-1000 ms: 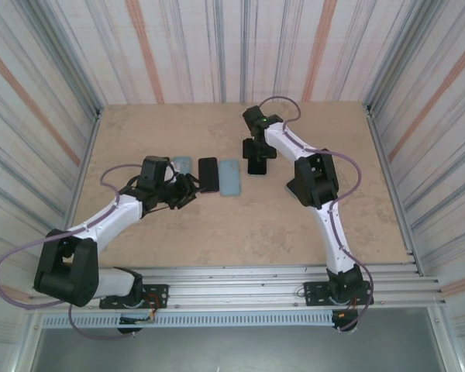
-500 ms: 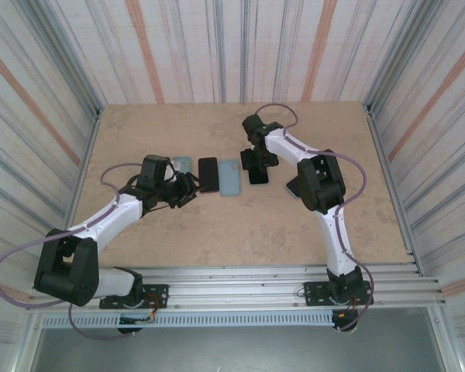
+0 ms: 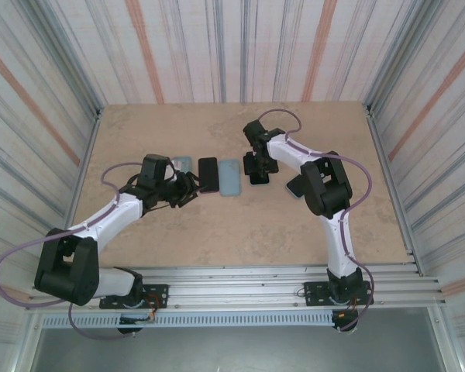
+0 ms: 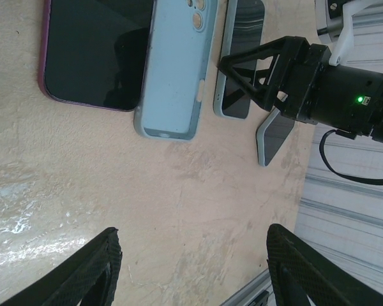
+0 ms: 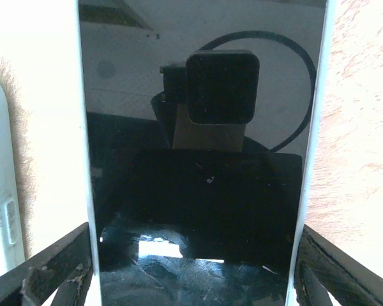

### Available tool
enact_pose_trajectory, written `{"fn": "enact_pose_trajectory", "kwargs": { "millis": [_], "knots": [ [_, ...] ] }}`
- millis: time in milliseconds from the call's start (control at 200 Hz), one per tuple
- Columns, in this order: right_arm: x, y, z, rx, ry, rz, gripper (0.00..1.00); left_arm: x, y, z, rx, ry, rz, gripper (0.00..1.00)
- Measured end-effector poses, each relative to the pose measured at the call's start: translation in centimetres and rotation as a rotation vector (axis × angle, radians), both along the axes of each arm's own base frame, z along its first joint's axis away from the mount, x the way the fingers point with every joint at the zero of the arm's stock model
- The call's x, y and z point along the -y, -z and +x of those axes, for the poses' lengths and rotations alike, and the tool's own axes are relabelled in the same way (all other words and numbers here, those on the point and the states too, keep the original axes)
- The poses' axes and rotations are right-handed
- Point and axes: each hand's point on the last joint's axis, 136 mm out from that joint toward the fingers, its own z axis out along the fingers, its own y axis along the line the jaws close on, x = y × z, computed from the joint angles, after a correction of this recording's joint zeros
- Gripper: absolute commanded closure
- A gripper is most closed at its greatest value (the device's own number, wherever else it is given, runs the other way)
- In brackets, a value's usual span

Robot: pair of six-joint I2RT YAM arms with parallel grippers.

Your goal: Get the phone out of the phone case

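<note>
Two fingers of my right gripper (image 5: 193, 255) straddle the phone (image 5: 201, 178) across its width, one finger (image 5: 48, 271) at each long edge. The tips sit right at the edges; can't tell if they're pressing or just bracketing.

The phone lies flat on the table (image 5: 364, 127), screen up. It's not out of the case (image 5: 84, 127) yet; the pale rim runs down both sides. My wrist camera is reflected in the glass.

Outward toward my left arm:
- The blue case (image 4: 175, 64) is open side up with its camera cut-outs showing. It sits just beside the phone, apart from it, on the side where one of my right fingers sits.
- The dark phone (image 4: 92, 51) is screen up with a purple rim. It's edge to edge with the blue case; can't tell if they touch.
- A pale blue piece (image 3: 182, 164) lies past that, by my left wrist. It's too small to identify.

On the other side, a grey slab (image 4: 273, 137) lies near the phone at an angle to the row. From above, my right arm partly hides it.

My left gripper (image 4: 191, 268) is spread and empty, fingers (image 4: 83, 274) wide apart over bare table. It's near the dark phone and faces the row.
</note>
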Motion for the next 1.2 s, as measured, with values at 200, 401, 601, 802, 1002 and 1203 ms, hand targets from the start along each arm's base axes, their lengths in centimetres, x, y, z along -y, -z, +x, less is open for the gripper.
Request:
{"fn": "enact_pose_trajectory", "kwargs": {
  "millis": [200,401,601,802,1002,1203],
  "knots": [
    [0.0,-0.3,0.0,0.014,0.006,0.037,0.52,0.2,-0.3,-0.1,0.0,0.012,-0.013,0.37],
    [0.0,-1.0,-1.6,0.046,-0.007,0.122,0.57,0.7,-2.0,0.7,0.046,0.03,-0.031,0.37],
    [-0.8,-4.8,-2.4,0.149,-0.037,0.238,0.59,1.9,-3.3,1.8,0.097,0.048,-0.046,0.38],
    [-2.2,-9.7,-2.8,0.278,-0.081,0.333,0.59,4.1,-3.4,3.5,0.117,0.077,-0.041,0.39],
    [-4.7,-12.9,-4.3,0.33,-0.154,0.41,0.59,7.2,-6.3,5.5,0.211,0.118,-0.066,0.41],
    [-5.6,-13.7,-5.4,0.313,-0.191,0.461,0.6,8.4,-7.6,7.1,0.258,0.12,-0.071,0.45]
  ]
}}
